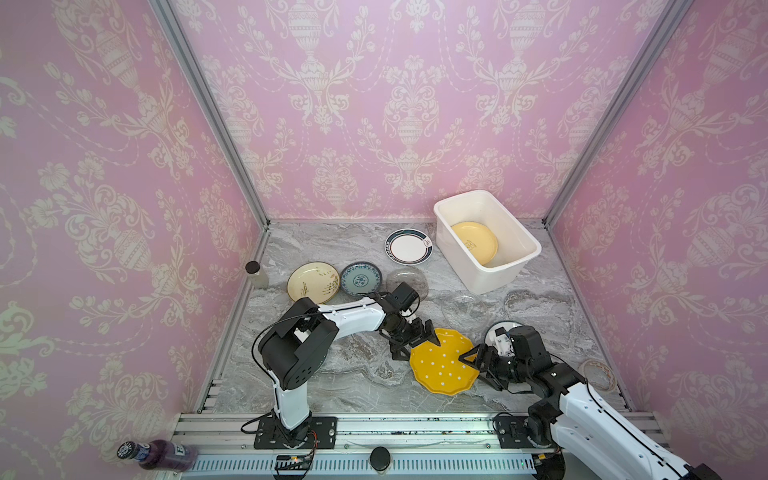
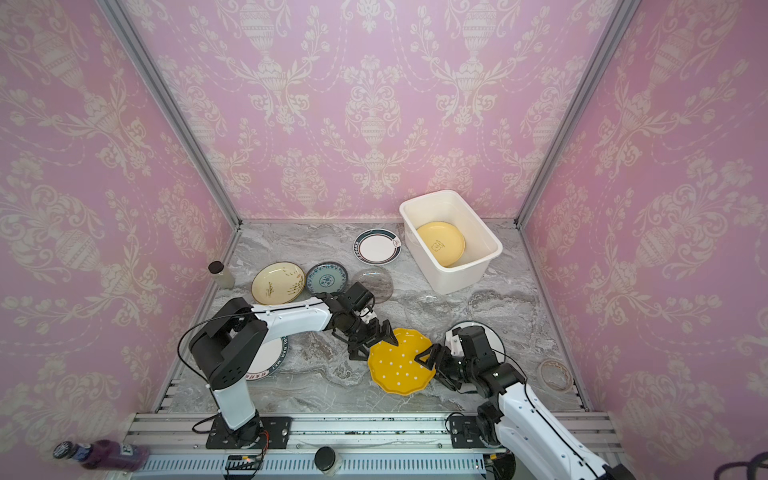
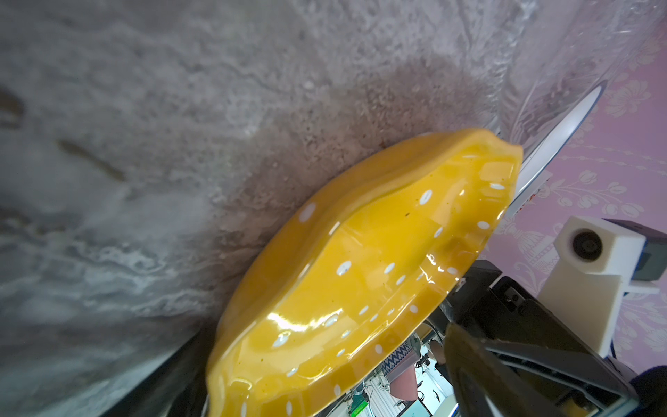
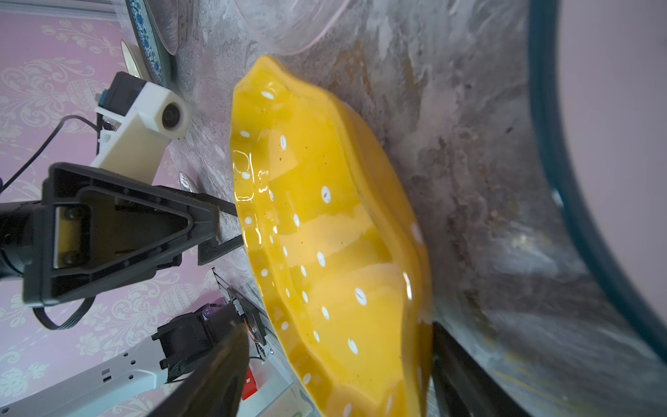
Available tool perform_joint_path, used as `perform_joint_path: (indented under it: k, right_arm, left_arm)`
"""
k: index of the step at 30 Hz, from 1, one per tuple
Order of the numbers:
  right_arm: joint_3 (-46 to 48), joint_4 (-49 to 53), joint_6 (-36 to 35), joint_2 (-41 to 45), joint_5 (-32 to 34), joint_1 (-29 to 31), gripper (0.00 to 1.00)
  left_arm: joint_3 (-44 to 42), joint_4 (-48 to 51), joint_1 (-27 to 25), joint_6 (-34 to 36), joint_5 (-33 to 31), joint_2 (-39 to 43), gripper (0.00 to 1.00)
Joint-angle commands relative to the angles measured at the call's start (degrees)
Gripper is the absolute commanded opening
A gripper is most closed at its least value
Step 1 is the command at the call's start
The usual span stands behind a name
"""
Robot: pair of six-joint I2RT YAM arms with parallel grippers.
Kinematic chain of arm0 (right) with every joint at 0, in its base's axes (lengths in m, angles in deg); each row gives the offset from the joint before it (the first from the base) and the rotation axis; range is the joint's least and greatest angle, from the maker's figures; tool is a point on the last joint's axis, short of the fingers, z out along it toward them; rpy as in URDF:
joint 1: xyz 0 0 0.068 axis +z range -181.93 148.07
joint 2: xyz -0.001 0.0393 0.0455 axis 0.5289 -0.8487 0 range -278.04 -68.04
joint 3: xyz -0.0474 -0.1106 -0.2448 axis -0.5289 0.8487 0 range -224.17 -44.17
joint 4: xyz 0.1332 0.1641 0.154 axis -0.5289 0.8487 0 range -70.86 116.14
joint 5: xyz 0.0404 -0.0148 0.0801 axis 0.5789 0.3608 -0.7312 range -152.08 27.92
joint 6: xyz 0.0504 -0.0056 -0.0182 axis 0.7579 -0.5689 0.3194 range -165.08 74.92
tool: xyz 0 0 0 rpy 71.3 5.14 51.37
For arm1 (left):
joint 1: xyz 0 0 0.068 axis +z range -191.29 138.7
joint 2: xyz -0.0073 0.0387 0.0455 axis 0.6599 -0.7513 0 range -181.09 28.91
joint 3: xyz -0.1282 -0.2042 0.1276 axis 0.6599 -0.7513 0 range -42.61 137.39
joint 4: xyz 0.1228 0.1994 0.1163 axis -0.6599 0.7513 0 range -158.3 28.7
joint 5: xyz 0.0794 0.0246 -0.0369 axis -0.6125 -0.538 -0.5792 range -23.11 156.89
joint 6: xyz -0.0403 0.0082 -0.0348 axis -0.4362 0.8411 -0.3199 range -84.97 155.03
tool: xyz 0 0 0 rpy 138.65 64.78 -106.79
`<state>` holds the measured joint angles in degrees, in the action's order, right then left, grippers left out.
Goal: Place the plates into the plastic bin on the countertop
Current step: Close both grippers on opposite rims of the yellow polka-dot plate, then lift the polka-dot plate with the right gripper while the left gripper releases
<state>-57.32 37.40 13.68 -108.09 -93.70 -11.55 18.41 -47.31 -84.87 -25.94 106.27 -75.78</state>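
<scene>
An orange-yellow dotted scalloped plate [image 1: 441, 362] [image 2: 400, 361] lies on the grey marble countertop [image 1: 353, 382]. My left gripper [image 1: 417, 348] [image 3: 325, 390] stands open astride its far-left rim. My right gripper [image 1: 473, 370] [image 4: 339, 390] straddles the right rim, jaws apart, with a gap showing beside one finger. The white plastic bin [image 1: 488, 282] at the back right holds a pale yellow plate [image 1: 473, 243]. Loose plates: white dark-rimmed [image 1: 408, 246], cream [image 1: 313, 282], teal floral [image 1: 360, 279], smoky glass [image 1: 415, 277], clear glass [image 1: 465, 309], and a lettered white one [image 2: 272, 363] under the left arm.
Another white plate [image 1: 509, 326] lies partly under my right wrist. A tape roll [image 1: 598, 374] sits by the right wall, a small capped bottle [image 1: 256, 274] by the left wall. The ribbed aluminium rail [image 1: 374, 428] runs along the front, with a purple bottle [image 1: 158, 455] beyond it.
</scene>
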Motion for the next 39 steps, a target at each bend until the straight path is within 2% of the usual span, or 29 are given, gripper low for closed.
perform_joint_path:
  k: [1, 18, 39]
  right_arm:
    - [-2.8, -9.2, 1.2, -0.4, -4.8, 0.4, 0.75]
    - [-1.9, -13.7, 3.2, -1.9, -4.0, 0.4, 0.64]
    - [-2.5, -12.7, 1.7, -4.5, -1.7, 0.4, 0.28]
  left_arm:
    - [-0.5, -2.3, -0.6, -0.8, 3.2, -1.0, 0.99]
    - [-0.4, -3.2, -0.9, -0.5, 3.9, -1.0, 0.99]
    - [-0.4, -3.2, -1.0, -0.5, 4.0, -0.9, 0.99]
